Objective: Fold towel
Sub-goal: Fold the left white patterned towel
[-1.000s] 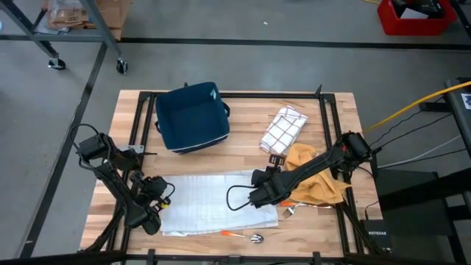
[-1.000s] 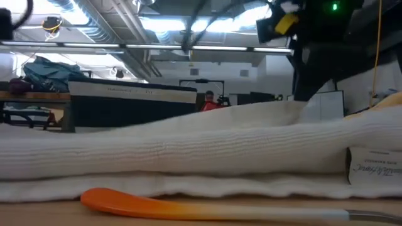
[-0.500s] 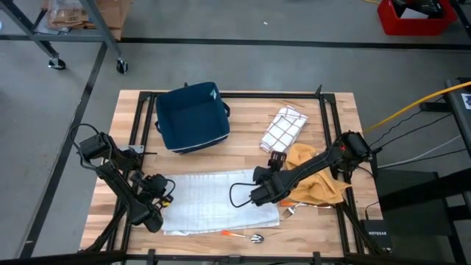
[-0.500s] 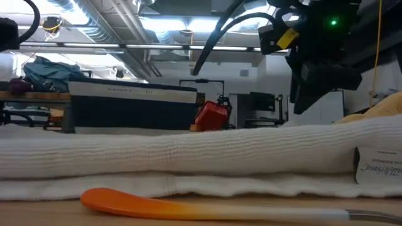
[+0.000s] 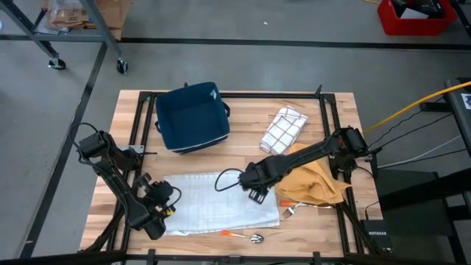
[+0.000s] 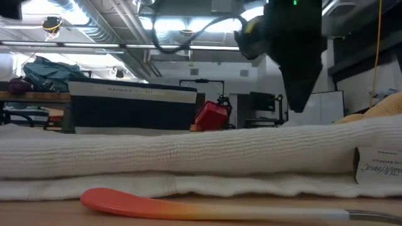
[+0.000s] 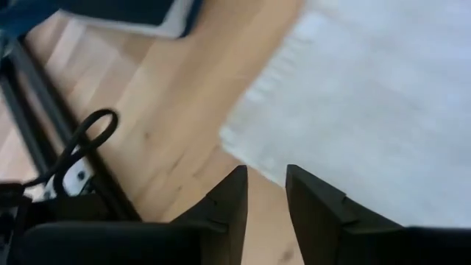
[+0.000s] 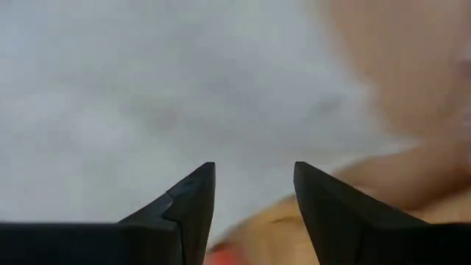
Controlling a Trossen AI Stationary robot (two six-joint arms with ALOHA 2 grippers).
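Note:
The white towel (image 5: pixel 217 202) lies folded in a flat oblong on the wooden table (image 5: pixel 243 151), near its front edge; the low view shows its layers (image 6: pixel 188 157) stacked. My left gripper (image 5: pixel 165 210) hovers off the towel's left end (image 7: pixel 383 110), its fingers (image 7: pixel 266 177) a narrow gap apart with nothing between them. My right gripper (image 5: pixel 254 193) points down above the towel's right part (image 8: pixel 147 88), its fingers (image 8: pixel 254 173) open and empty.
A navy fabric bin (image 5: pixel 193 116) stands at the far left, a checked cloth (image 5: pixel 283 129) at the far right. A yellow cloth (image 5: pixel 316 180) lies right of the towel. An orange-handled spoon (image 6: pixel 157 204) lies along the front edge, a fork (image 5: pixel 288 211) by the towel's right corner.
My right gripper has let go of the towel's right end and gone a little toward the table's near edge while turning. That raised end has dropped flat. My left gripper has drawn back a little toward the near edge.

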